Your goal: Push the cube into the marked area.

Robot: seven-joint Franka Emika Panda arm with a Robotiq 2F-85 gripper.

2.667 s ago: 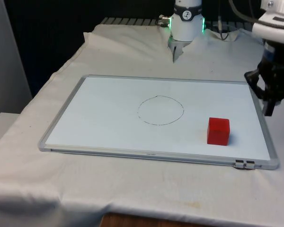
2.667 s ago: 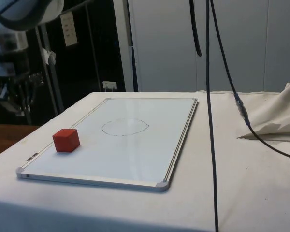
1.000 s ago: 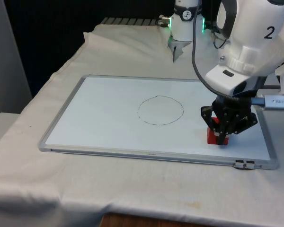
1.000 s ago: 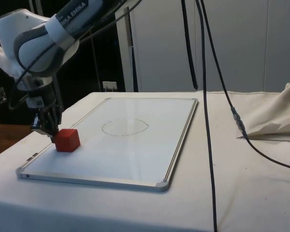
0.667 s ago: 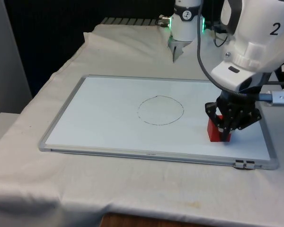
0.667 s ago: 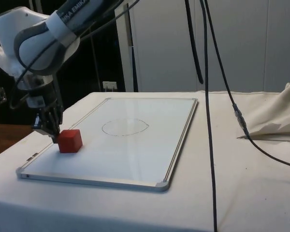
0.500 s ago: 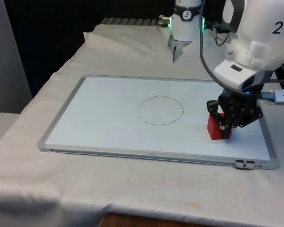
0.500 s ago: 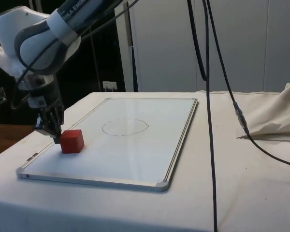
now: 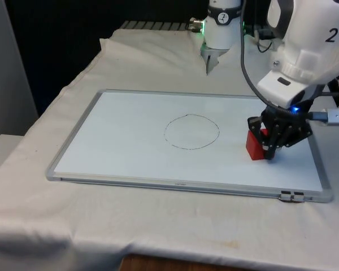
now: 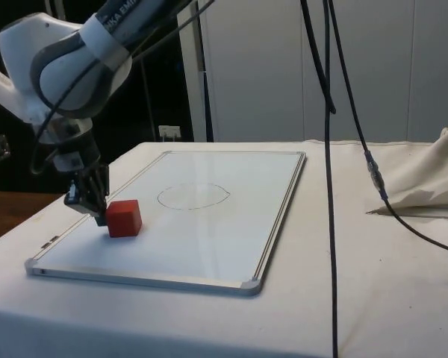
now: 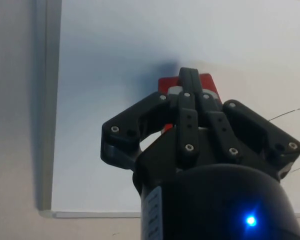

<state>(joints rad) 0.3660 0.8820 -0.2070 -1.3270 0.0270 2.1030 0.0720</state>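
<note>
Whiteboard (image 9: 130,135): lies flat on the white tablecloth (image 9: 56,226); grey frame, white surface; carries the red cube and the drawn ring.
Marked area: thin pencil-like circle (image 9: 191,131) drawn near the board's middle; also visible in the side view (image 10: 193,196); nothing lies inside it.
Red cube (image 9: 254,144): rests on the whiteboard, outside the circle, toward the front view's right; side view (image 10: 124,218) shows it between the ring and the board's near short edge.
Gripper (image 9: 269,153): black, lowered to the board surface; tips pressed against the cube's face turned away from the circle (image 10: 99,216).
Fingers: closed together, holding nothing; wrist view shows them as one narrow bar (image 11: 188,90) with the cube (image 11: 210,85) just beyond the tips.
Cable (image 10: 330,224): dark, hangs down across the side view.
</note>
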